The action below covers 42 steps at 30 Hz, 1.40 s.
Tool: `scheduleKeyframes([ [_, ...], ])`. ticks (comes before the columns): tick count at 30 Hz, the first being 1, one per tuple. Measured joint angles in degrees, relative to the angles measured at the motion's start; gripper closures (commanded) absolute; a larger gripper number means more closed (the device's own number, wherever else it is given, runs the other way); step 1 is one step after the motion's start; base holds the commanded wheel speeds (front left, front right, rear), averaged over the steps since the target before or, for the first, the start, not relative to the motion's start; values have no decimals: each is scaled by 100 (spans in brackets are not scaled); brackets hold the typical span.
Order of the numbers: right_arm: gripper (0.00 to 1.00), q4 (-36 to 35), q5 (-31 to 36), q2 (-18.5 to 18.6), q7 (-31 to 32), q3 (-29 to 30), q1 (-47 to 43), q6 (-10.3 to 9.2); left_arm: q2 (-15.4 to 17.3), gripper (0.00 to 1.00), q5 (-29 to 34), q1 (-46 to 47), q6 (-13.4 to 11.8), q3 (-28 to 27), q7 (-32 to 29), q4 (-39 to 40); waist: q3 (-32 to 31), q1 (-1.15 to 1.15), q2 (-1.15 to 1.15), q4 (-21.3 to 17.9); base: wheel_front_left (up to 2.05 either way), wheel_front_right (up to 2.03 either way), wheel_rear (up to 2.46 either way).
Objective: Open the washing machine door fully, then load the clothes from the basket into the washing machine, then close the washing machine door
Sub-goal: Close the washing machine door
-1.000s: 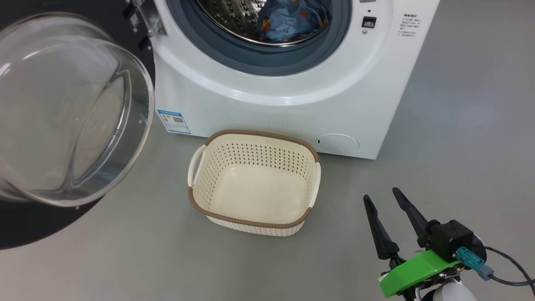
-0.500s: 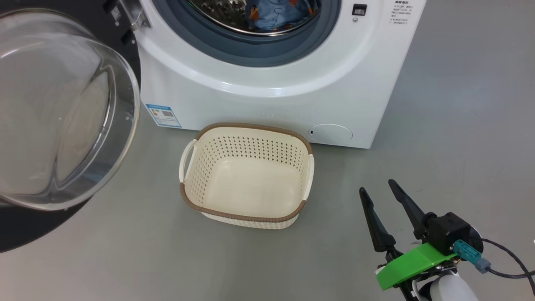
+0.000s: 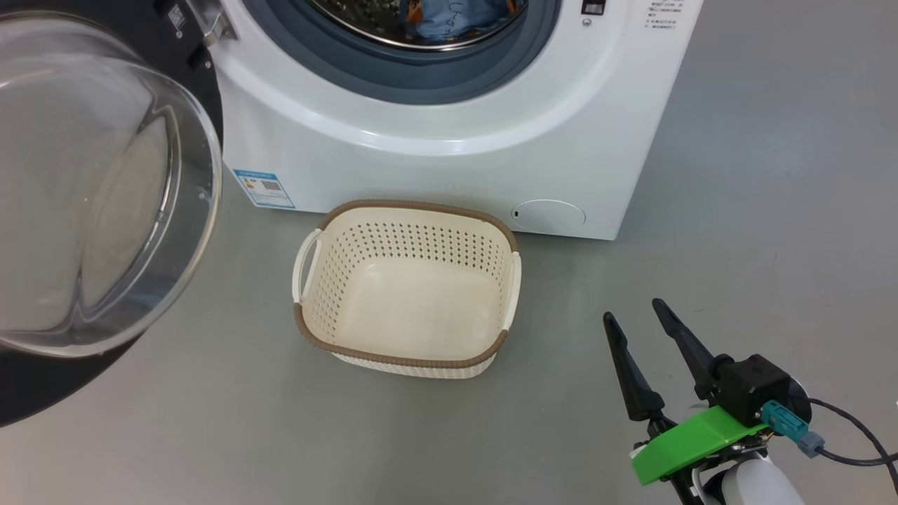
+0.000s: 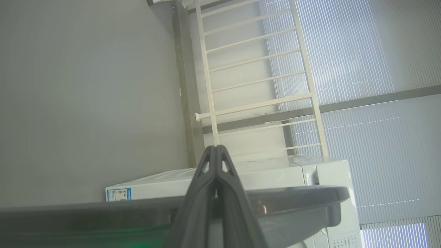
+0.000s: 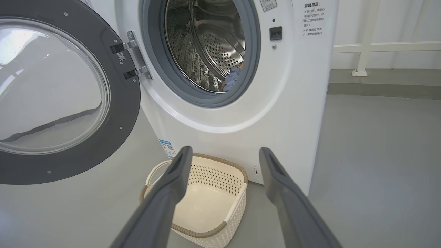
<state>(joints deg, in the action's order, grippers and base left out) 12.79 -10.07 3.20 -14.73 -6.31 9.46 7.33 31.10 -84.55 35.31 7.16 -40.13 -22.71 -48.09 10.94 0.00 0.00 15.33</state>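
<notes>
At the lower right of my head view, the right gripper [image 3: 631, 310] hangs over bare grey floor [image 3: 736, 210], jaws spread wide and holding nothing, with a green bracket [image 3: 691, 442] at its wrist. On the left wrist camera, the left gripper [image 4: 216, 148] has its fingers pressed flat together and empty. They cross the dark edge of the washing machine door [image 4: 293, 196]; I cannot tell if they touch it. Next out, the basket [image 3: 403, 242] sits upright and empty on the floor, just in front of the washing machine [image 3: 435, 168] and to the left of my right gripper. Behind it, low on the machine's front, are a blue label sticker [image 3: 263, 188] on the left and a round flap [image 3: 548, 213] on the right. The door is swung wide open on my left, glass bowl facing me. Farthest in, the clothes [image 3: 456, 14], blue with orange bears, lie inside the steel drum [image 5: 220, 44] behind the grey rubber ring [image 3: 421, 77].
</notes>
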Motion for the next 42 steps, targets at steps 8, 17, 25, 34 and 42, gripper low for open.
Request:
scheduleKeyframes([
  [8,0,4,-1,1,0,21,0,0,-21,100,-86,-67,1,52,-223,104,-3,0,0,11,0,0,0],
  [17,0,15,-2,1,0,18,0,0,-31,100,-215,-160,15,121,-399,119,-3,0,0,47,0,0,0],
  [25,0,60,-18,1,0,18,0,0,54,100,-304,-283,16,257,-916,121,-23,0,0,55,0,0,0],
  [34,0,107,-69,1,0,9,-1,0,60,100,-410,-646,16,347,-1550,433,-64,0,0,97,0,0,0],
  [42,0,175,-115,1,0,-30,-1,0,22,100,-632,-834,16,396,-2053,648,-108,0,0,148,0,0,0],
])
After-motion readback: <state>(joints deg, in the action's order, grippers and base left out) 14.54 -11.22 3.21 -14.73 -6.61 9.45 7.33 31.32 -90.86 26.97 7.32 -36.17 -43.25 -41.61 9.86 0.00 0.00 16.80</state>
